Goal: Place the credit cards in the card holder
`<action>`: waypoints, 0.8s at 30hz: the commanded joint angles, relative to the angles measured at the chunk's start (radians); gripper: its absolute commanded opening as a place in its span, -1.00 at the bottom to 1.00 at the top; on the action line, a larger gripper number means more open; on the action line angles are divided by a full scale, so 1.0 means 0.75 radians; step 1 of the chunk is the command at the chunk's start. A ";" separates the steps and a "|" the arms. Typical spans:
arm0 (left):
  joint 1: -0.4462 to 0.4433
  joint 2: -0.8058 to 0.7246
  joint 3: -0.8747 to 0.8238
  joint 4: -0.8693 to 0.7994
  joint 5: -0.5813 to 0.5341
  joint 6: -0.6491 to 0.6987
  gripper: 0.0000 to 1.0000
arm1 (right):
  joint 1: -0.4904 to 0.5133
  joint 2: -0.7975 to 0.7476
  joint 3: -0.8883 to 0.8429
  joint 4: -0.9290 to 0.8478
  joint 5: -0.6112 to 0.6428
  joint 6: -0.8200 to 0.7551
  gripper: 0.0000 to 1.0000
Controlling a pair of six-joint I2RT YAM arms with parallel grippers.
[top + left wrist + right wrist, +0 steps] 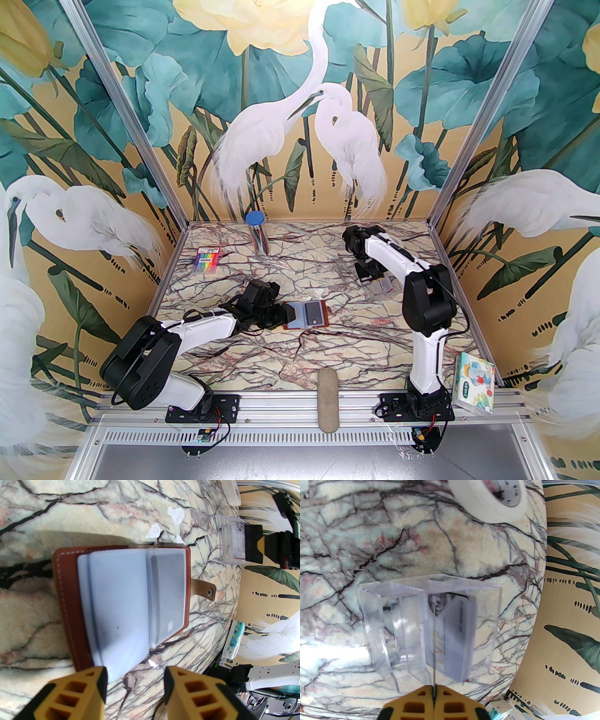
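Fingers [418,696] of my right gripper [434,692]: pressed flat together, pinching a thin card [433,648]. I see it edge-on, a dark line running straight ahead from the pads. Just past the tips stands a clear box [370,611] on the marble table [342,538]. The line overlaps the box; whether the card is inside it or above it I cannot tell. Right of that line, a stack of pale credit cards [452,639] leans inside the box, with "VIP" lettering on the facing one. Farther ahead and to the right sits a white tape roll [494,505].

Left gripper [134,684]: fingers [77,691] at a middling gap, nothing between them. Straight ahead, the card holder [68,601] lies open and flat, brown leather cover down, pale blue sleeves [117,606] up. One sleeve corner sits right by my left-hand finger; touching or not, I cannot tell. A dark card [166,592] shows through the right-hand sleeve. The snap tab [204,590] sticks out on that same side.

From above, the left gripper [269,311] sits at one end of the holder [307,315], and the right gripper [372,279] is well apart from it, over the box.
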 commanded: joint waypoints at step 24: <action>0.007 -0.035 -0.011 -0.055 -0.003 0.009 -0.08 | 0.250 -0.070 -0.025 -0.009 -0.133 0.482 -1.00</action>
